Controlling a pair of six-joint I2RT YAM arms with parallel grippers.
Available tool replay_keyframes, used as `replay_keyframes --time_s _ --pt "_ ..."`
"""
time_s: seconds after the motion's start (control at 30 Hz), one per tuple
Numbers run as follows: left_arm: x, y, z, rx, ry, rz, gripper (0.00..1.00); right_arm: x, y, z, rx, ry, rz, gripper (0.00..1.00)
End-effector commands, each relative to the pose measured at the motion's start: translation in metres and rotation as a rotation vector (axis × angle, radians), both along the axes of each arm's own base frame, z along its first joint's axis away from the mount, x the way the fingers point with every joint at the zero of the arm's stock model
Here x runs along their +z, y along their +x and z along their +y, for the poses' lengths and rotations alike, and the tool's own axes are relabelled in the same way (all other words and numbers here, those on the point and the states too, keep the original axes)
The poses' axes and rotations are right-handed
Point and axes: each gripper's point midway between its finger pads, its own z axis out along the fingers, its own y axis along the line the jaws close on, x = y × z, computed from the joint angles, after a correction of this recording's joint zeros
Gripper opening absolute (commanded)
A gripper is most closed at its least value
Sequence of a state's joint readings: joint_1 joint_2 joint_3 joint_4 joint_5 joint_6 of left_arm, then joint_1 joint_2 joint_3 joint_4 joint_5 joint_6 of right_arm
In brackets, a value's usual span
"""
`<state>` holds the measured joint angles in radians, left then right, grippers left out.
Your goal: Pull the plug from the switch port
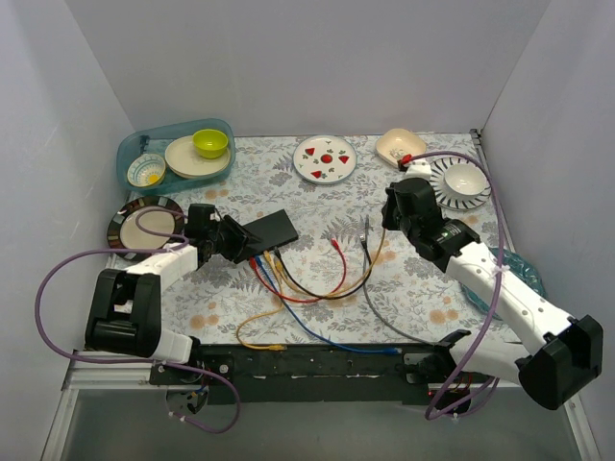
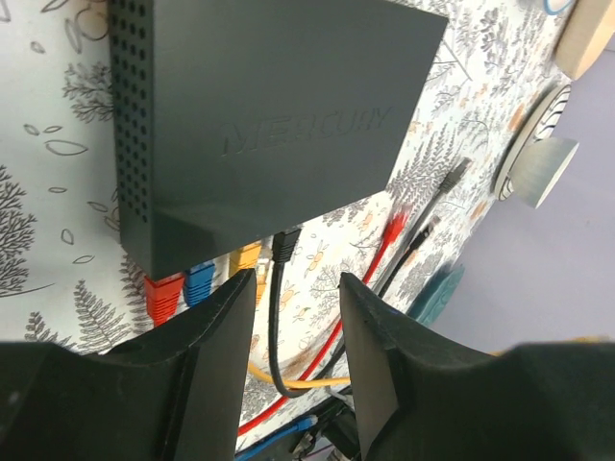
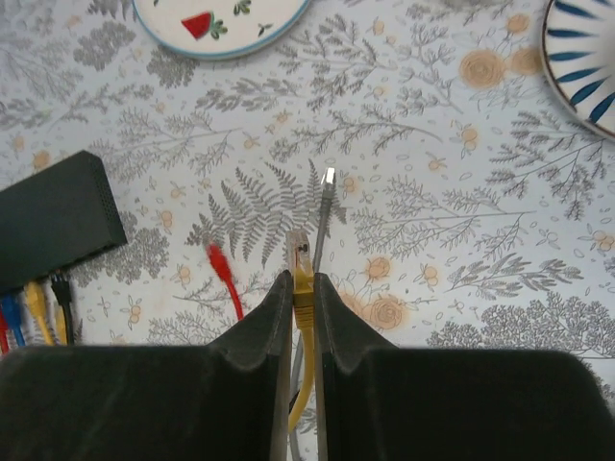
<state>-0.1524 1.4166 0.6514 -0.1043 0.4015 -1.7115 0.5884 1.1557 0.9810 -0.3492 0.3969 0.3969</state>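
Plainly, "MERCU…" embossed atop the switch (image 2: 288, 125); left tool (image 2: 296, 288) open, right tool (image 3: 303, 283) tight on a yellow plug (image 3: 301, 264).

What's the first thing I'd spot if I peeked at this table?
Probably the dark switch in the middle of the flowery table, with a row of red, blue, yellow and black plugs in its near edge. The right hand pinches a loose yellow plug, while the left hand is open near the black cable.
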Motion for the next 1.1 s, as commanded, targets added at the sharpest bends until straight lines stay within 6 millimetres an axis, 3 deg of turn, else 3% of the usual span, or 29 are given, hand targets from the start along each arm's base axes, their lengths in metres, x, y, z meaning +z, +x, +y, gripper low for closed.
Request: replay_keyframes --time_s 0.0,0.07,0.17,0.23,0.37,0.4,0.5,0.6,0.7,0.77,0.87,1.07 --pt "-0.005 0.000 0.003 0.015 0.009 0.009 0.40 0.066 0.013 -0.012 -0.074 0.079 -0.220 0.01" --pt "-0.005 0.001 0.003 0.016 0.008 0.009 0.40 0.076 0.017 -0.025 -0.125 0.033 -0.239 0.01" --pt "-0.003 0.004 0.003 0.018 0.009 0.011 0.40 0.054 0.021 -0.054 -0.253 -0.078 -0.132 0.01" --pt "-0.004 0.005 0.003 0.021 0.013 0.018 0.40 0.055 0.022 -0.068 -0.318 -0.059 -0.144 0.01" --pt "-0.003 0.008 0.003 0.015 0.018 0.022 0.40 0.095 0.021 -0.080 -0.382 0.101 -0.315 0.01" --pt "-0.001 0.011 0.003 0.014 0.020 0.016 0.40 0.123 0.020 -0.082 -0.379 0.183 -0.421 0.01" --pt "-0.002 0.013 0.002 0.013 0.021 0.020 0.40 0.169 0.016 -0.079 -0.341 0.248 -0.519 0.01" --pt "0.002 0.017 0.001 0.010 0.017 0.014 0.40 0.193 0.016 -0.089 -0.382 0.219 -0.559 0.01" --pt "0.004 0.022 0.001 0.010 0.015 0.008 0.40 0.203 0.017 -0.100 -0.425 0.163 -0.577 0.01" --pt "0.002 0.022 -0.001 0.007 0.010 0.016 0.40 0.197 0.023 -0.100 -0.427 0.120 -0.564 0.01" --pt "0.002 0.025 -0.002 0.004 0.002 0.022 0.40 0.170 0.031 -0.087 -0.372 0.097 -0.499 0.01" --pt "0.000 0.024 -0.004 -0.003 -0.010 0.029 0.40 0.083 0.042 -0.059 -0.297 0.125 -0.238 0.01"
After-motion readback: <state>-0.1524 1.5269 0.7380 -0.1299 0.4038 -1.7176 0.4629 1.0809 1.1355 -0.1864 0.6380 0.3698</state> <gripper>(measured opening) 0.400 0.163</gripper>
